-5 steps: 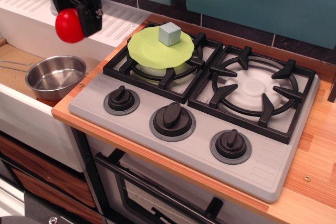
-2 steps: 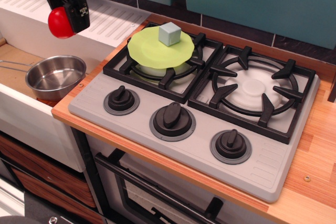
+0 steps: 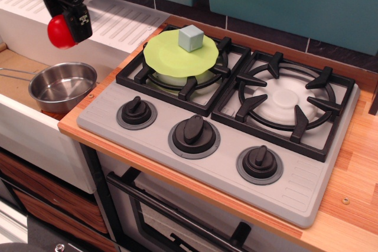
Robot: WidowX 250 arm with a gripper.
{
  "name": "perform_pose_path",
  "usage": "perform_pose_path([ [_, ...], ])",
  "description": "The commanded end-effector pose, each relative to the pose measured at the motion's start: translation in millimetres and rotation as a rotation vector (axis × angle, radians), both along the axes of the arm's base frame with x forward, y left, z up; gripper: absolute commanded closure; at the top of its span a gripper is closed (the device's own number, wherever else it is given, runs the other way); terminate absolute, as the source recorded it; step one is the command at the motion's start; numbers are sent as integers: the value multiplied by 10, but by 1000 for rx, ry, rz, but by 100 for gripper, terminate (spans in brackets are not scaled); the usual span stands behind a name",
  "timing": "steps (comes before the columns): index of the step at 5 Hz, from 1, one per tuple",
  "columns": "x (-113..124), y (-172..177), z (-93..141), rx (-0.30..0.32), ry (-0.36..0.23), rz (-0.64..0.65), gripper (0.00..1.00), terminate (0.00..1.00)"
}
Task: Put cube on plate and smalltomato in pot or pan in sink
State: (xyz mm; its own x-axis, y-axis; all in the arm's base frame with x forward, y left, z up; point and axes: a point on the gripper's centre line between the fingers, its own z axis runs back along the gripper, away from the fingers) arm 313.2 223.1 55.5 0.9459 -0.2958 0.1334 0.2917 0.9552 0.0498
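In the single overhead view, the black gripper [image 3: 64,23] hangs above the white sink [image 3: 35,137], its fingers clamped on the red smalltomato [image 3: 59,32], straight up in the picture from the steel pan [image 3: 62,85] lying in the basin. The grey-blue cube [image 3: 191,38] sits on the lime-green plate [image 3: 168,57], which rests over the rear left burner of the stove [image 3: 224,163].

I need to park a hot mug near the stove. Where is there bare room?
Free: the right burner, and the wood counter right of the stove. Crowded: the left burner, covered by the plate with the cube.
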Motion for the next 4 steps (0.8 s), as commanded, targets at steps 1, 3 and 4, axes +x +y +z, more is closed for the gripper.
perform_pose_path([
  [1, 7, 165, -31, 11, -79, -10, 100, 0],
  [3, 64, 238, -153, -6, -101, -31, 100, 0],
  [4, 90, 229, -140, 6, -101, -35, 0, 0],
])
